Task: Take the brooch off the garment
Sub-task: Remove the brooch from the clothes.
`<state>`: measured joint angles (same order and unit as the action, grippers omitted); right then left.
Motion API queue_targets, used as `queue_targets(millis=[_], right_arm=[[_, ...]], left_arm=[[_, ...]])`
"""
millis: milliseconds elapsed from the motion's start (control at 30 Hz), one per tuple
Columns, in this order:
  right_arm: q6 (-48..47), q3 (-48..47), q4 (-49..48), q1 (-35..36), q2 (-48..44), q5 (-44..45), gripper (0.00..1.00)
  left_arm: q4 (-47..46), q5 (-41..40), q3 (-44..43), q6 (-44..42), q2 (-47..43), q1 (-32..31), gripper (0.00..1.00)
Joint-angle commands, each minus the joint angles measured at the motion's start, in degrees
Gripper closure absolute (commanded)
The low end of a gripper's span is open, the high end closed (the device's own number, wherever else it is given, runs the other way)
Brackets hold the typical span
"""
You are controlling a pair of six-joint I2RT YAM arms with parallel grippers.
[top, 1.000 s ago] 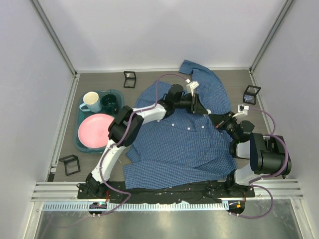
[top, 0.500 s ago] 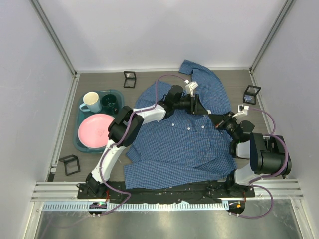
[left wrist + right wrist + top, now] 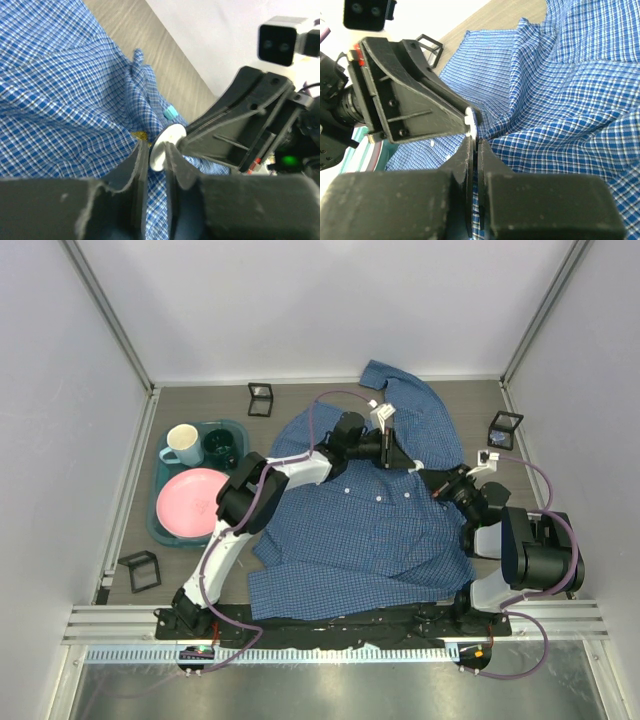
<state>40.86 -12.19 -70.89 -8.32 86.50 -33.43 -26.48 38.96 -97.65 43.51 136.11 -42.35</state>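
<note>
Although the left arm (image 3: 300, 468) has held still, the left gripper (image 3: 156, 152) is closing on the white brooch (image 3: 165, 142) above the garment (image 3: 370, 530) while the right gripper (image 3: 474, 147) is shut at its edge, so the brooch seems already off the cloth.

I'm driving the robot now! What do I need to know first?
Left gripper: closing on the white round brooch.
Right gripper: shut, with its tips at the edge of the brooch. What it pinches is unclear.
Shirt: spread out flat, bunched up where the two grippers meet.
Done: both grippers have reached the brooch.
Left to do: the brooch is already held clear of the cloth. Probably set it down away from the shirt.
</note>
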Motion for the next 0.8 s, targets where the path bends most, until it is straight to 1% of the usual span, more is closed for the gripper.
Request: queue_targets(millis=[0,33,133,233,300,333,433,500,600,633,767], right_arm=[[-0.3,-0.7,-3.5,0.4,-1.1,-0.4,0.99],[-0.6,-0.6,-2.9,0.4,-1.3,-0.1,0.99],[-1.6,-0.6,-0.1,0.5,-2.4,1.1,0.99],[-1.5,-0.5,-1.0,0.5,-2.4,0.6,0.99],[-0.5,-0.5,-2.3,0.5,-1.4,0.2,0.99],[-0.2,-0.5,-3.5,0.5,-1.2,-0.1,0.99],[0.2,-0.4,-4.3,0.5,-1.2,-0.5,0.99],[0.3,0.0,-5.0,0.5,-1.2,-0.7,0.99],[0.9,-0.1,-5.8,0.5,-0.9,-1.1,0.99],[1.0,0.0,-6.4,0.5,-0.8,-1.2,0.99],[1.2,-0.1,-6.4,0.5,-0.8,-1.8,0.99]], left_arm=[[-3.7,-0.4,0.4,0.7,-2.9,1.2,0.87],[-3.8,-0.2,0.4,0.6,-3.0,1.3,0.91],[-4.4,-0.5,1.0,0.6,-3.1,1.2,0.93],[-4.5,0.2,0.5,0.7,-3.1,1.2,0.92],[-4.5,0.4,0.4,1.0,-3.0,1.2,0.86],[-5.2,0.8,0.6,1.0,-3.0,1.2,0.77],[-5.3,0.5,1.6,0.1,-3.8,1.2,0.65],[-5.3,0.9,1.8,-0.9,-4.1,1.2,0.62],[-4.8,2.7,0.7,-1.4,-3.5,1.2,0.74],[-4.8,2.6,0.7,-1.5,-3.2,1.2,0.8],[-5.5,2.4,1.0,-2.4,-3.6,1.0,0.86]])
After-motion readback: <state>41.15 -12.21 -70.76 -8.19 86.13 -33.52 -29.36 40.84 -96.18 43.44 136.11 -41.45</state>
